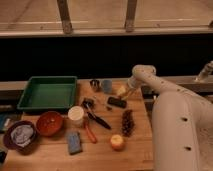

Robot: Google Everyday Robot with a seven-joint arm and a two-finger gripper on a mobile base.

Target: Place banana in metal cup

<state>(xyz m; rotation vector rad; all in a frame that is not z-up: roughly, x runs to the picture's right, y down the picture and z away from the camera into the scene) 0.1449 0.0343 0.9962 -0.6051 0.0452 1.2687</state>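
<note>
The gripper (127, 89) is at the banana (120, 91), its grip state impossible to tell, and the metal cup (95, 84) lies leftward of it, past the blue cup (106, 86).

1. One view only: it looks from above the near edge of the table (100, 157), angled down and forward toward the dark back wall (100, 55).
2. Mid-range. The robot's arm (175, 120) fills the lower right, with the claw (125, 91) over the table's far right.

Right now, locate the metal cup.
The metal cup stands at the table's back, between green tray and blue-grey cup; the tool is further right, by the banana.
</note>
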